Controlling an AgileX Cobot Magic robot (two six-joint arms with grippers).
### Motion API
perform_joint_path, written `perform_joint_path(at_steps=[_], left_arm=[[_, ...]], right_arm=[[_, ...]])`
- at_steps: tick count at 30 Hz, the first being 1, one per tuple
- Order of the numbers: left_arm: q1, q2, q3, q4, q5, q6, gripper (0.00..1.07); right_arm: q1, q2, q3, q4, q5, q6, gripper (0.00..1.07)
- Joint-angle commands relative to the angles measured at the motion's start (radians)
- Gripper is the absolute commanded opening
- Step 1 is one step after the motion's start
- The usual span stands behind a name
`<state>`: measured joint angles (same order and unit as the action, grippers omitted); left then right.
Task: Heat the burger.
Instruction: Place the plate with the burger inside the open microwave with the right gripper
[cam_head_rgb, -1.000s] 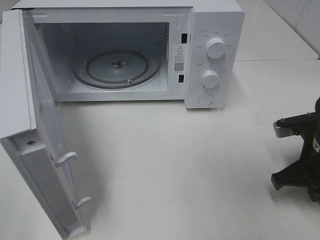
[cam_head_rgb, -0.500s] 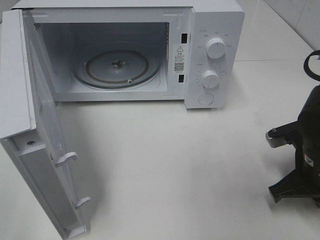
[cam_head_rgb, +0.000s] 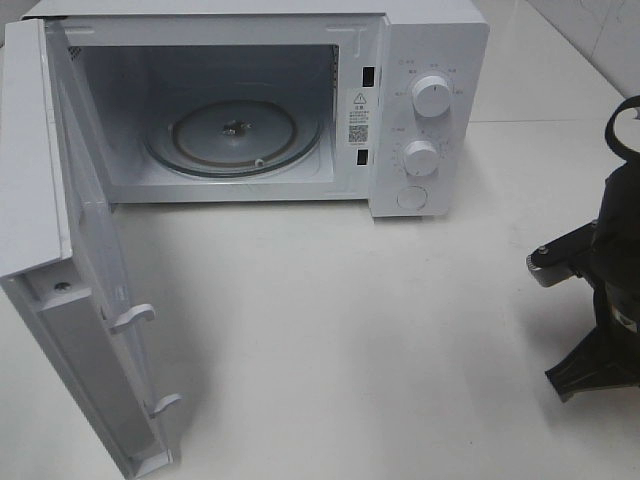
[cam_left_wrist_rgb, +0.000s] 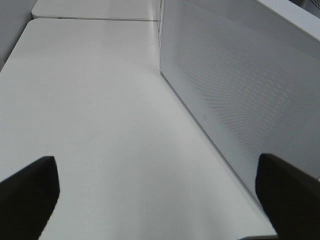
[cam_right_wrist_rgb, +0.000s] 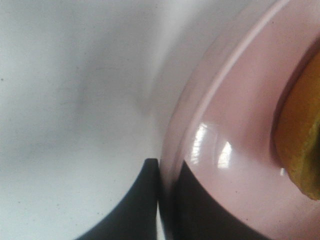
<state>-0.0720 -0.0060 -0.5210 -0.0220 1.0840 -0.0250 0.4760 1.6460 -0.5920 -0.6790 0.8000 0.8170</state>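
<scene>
Right gripper (cam_right_wrist_rgb: 167, 167): jaws pressed together on the rim of the pink plate (cam_right_wrist_rgb: 235, 115). One dark finger (cam_right_wrist_rgb: 140, 205) lies against the outside of the rim and the other sits on the plate's inner side, with the rim edge pinched between them. The grip is at the very edge of the plate, not further in.

Burger (cam_right_wrist_rgb: 302, 140): sits on the plate, inward from the pinched rim and near the gripper. It is apart from the fingers and not touched by them. Only a strip of golden-brown bun shows at the frame edge. Whether the plate rests on the table or is lifted off it cannot be told from the wrist view.

Left gripper (cam_left_wrist_rgb: 155, 170): jaws spread wide. The two left fingers (cam_left_wrist_rgb: 30, 195) stand far apart with bare white table (cam_left_wrist_rgb: 90, 100) between them, holding and touching nothing. The perforated outer face of the microwave door (cam_left_wrist_rgb: 240, 85) stands just beside one finger.

High view: right arm (cam_head_rgb: 615, 270) is at the table's edge, and its fingers, the plate and the burger are hidden there. The microwave (cam_head_rgb: 430, 50) is well apart from it, with its door swung open and the glass turntable (cam_head_rgb: 235, 135) bare.
</scene>
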Motion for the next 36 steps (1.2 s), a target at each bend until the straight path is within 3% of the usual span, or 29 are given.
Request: perform_joint_path(at_steps=[1,9,16,36], left_arm=[[0.001,-0.015,0.003,-0.001,-0.013,0.001,1.0],[0.001,-0.015,0.003,-0.001,-0.013,0.001,1.0],[0.001,-0.015,0.003,-0.001,-0.013,0.001,1.0],[0.001,-0.015,0.003,-0.001,-0.013,0.001,1.0]], right_arm=[[0.008,-0.026,0.014,-0.04,0.059,0.013,0.0],[0.083,-0.089,0.051,-0.026,0.095,0.017,0.0],[0.212,-0.15,0.051,-0.022,0.169,0.016,0.0],[0.498,-0.156,0.051,-0.019,0.192,-0.014,0.0]])
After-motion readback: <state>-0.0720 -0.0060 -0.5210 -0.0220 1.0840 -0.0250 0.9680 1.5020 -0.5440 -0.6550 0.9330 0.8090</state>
